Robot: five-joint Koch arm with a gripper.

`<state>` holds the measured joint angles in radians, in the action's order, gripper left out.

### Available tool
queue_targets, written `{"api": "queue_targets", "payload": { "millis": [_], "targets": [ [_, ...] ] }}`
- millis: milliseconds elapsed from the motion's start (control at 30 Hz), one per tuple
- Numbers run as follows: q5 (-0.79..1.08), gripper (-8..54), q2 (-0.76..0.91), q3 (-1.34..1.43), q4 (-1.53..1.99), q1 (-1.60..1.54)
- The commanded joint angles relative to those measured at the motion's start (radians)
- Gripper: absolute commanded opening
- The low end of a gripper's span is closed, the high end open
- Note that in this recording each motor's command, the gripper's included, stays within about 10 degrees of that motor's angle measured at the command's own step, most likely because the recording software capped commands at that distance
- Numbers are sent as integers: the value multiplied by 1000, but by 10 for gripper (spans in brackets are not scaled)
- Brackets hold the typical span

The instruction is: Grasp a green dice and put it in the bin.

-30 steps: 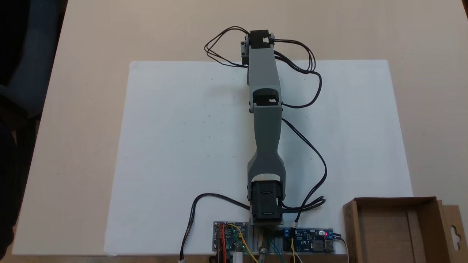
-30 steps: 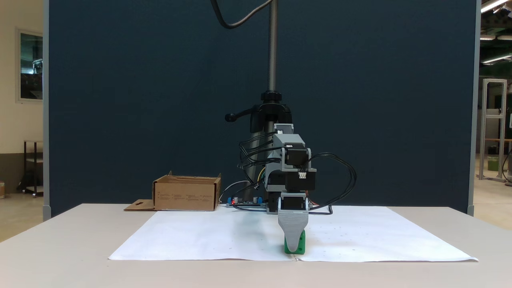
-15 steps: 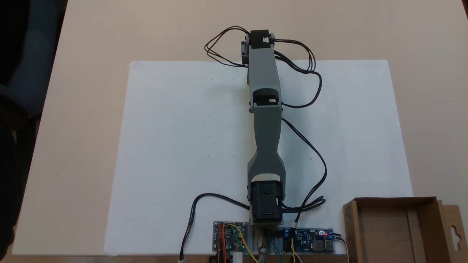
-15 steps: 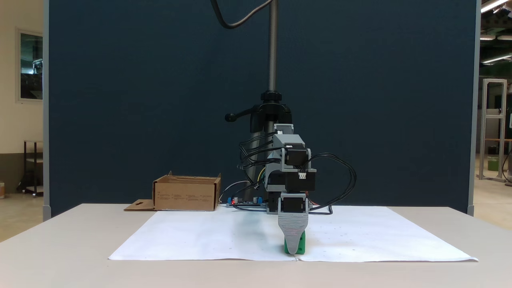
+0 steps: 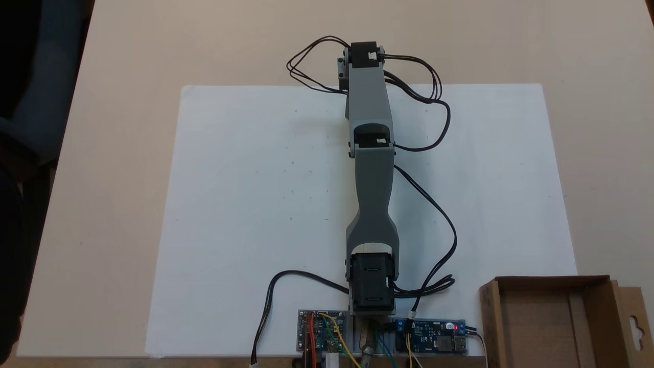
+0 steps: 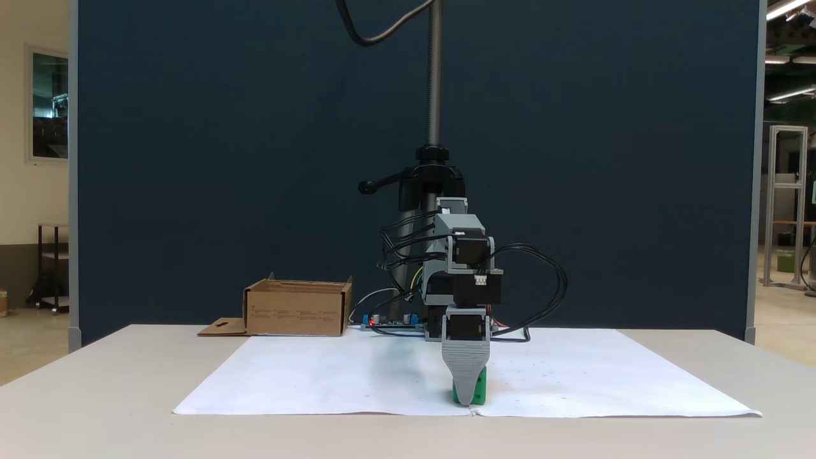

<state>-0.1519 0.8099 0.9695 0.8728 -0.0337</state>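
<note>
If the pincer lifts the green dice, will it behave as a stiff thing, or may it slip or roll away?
The dice looks like a hard cube with flat faces, so it is probably stiff and unlikely to roll on the paper. It is small beside the pincer, so probably light. Its surface looks smooth, so it might slip from a loose grip.

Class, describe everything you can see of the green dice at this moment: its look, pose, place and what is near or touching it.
The green dice is a small bright green cube, plastic-looking, sitting low on the white paper sheet near its front edge in a fixed view. The grey gripper stands in front of it and covers its middle, leaving green on both sides. Pips cannot be made out, nor whether the jaws grip it.
</note>
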Motion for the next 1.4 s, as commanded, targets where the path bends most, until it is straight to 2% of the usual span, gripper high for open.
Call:
{"api": "queue_targets", "payload": {
  "millis": [0,33,267,567,800,1100,1367],
  "targets": [
    [-54,146,21,8,2,0],
    [-54,117,21,8,2,2],
    [-54,117,66,25,2,41],
    [-54,117,460,69,3,430],
    [-31,117,617,69,54,770],
    [109,117,703,69,135,1224],
    [256,117,701,69,133,1580]
  ]
}}
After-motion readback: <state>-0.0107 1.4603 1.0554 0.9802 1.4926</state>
